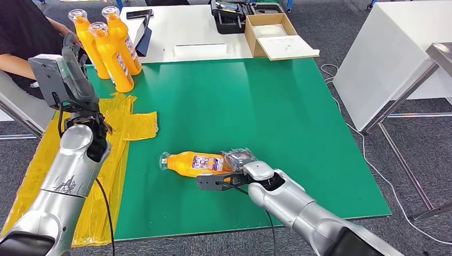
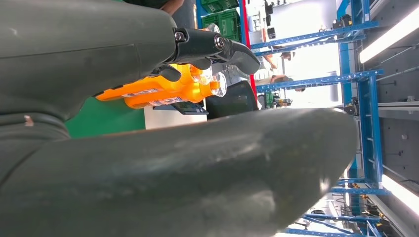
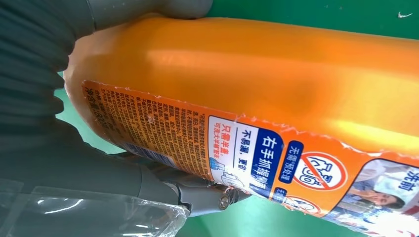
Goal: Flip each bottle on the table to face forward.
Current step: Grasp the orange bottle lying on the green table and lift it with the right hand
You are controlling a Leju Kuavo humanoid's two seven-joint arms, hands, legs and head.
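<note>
An orange bottle (image 1: 194,162) with a clear cap lies on its side on the green table (image 1: 277,106), cap pointing left and its label facing up. My right hand (image 1: 234,173) wraps around its base end; in the right wrist view the orange bottle (image 3: 276,98) sits between the thumb and fingers (image 3: 197,195). Three more orange bottles (image 1: 109,45) stand upright at the table's back left corner. My left hand (image 1: 72,50) is raised beside them, holding nothing, and in the left wrist view the upright bottles (image 2: 168,89) show past the fingers (image 2: 217,47).
Yellow plastic sheet (image 1: 128,122) covers the table's left edge. A white table (image 1: 197,32) behind carries an open cardboard box (image 1: 274,34) and a black case (image 1: 229,16). A person in black (image 1: 21,32) sits at the back left. Another white table (image 1: 394,48) stands right.
</note>
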